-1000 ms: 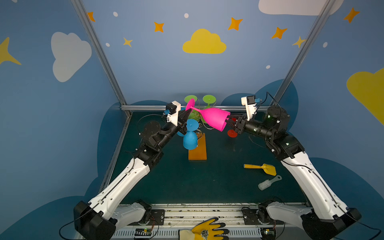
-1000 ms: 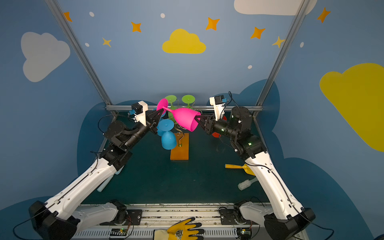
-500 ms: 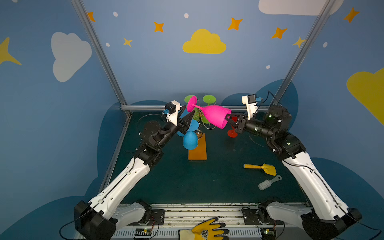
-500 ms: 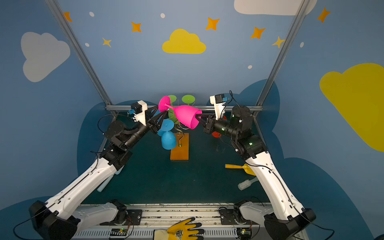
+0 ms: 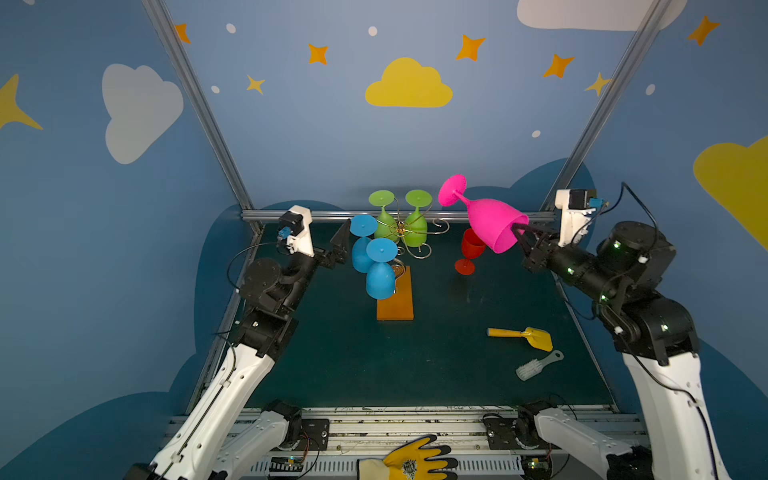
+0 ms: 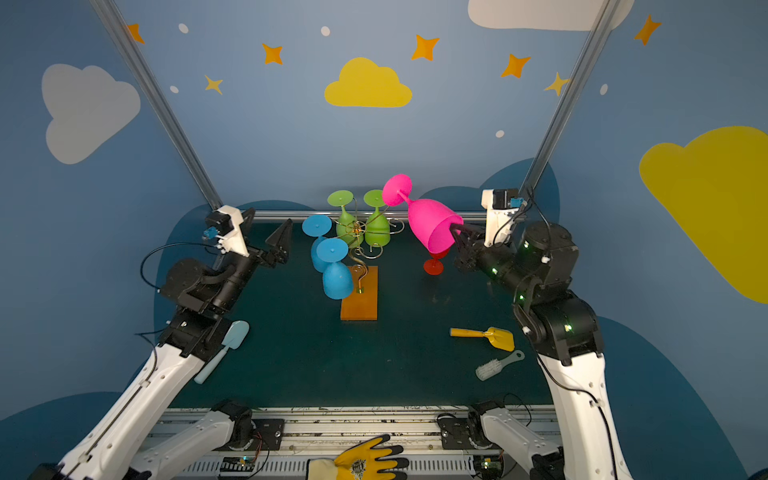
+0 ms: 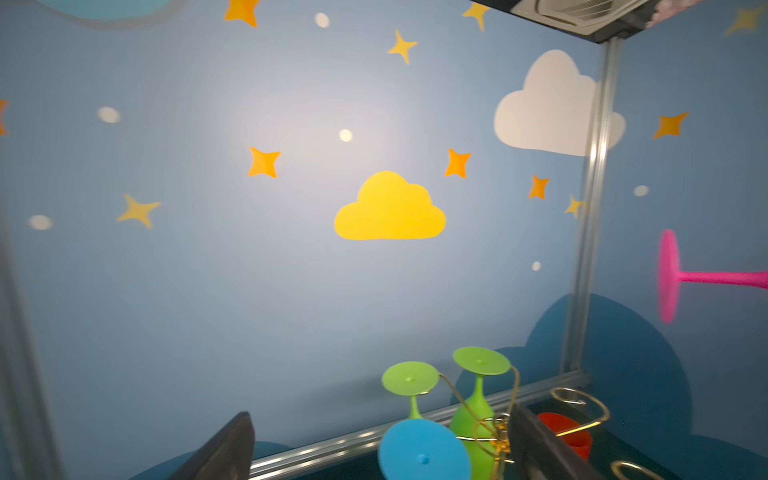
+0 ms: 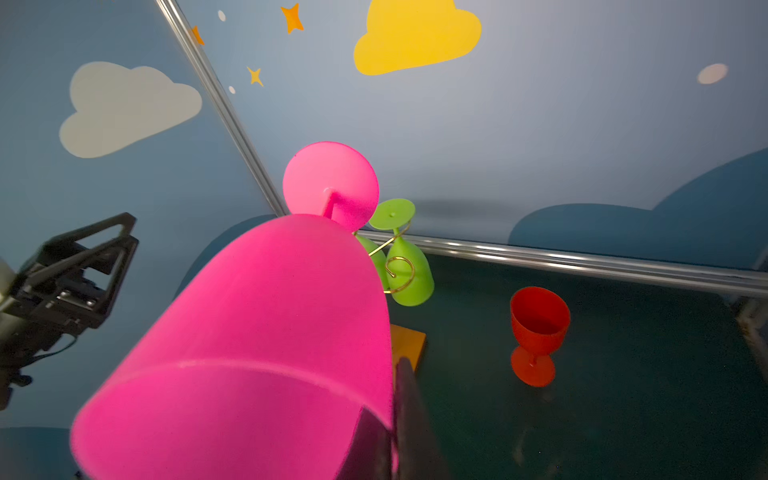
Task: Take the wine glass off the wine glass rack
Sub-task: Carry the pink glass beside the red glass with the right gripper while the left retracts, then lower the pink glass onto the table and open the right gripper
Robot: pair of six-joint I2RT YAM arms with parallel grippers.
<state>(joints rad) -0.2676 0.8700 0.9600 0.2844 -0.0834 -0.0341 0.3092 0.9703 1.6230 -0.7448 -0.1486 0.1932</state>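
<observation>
Right jaws: pink glass point(image 5: 492, 222); five others point(image 5: 380, 280)

The pink wine glass point(image 5: 490, 224) looks like matt plastic. The wine glass rack point(image 5: 401, 227) is thin glossy gold wire on a smooth wooden base point(image 5: 395, 307). The table point(image 5: 415, 365) looks matt.

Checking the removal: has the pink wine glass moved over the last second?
Yes: the pink wine glass has shifted right, away from the wine glass rack.
</observation>
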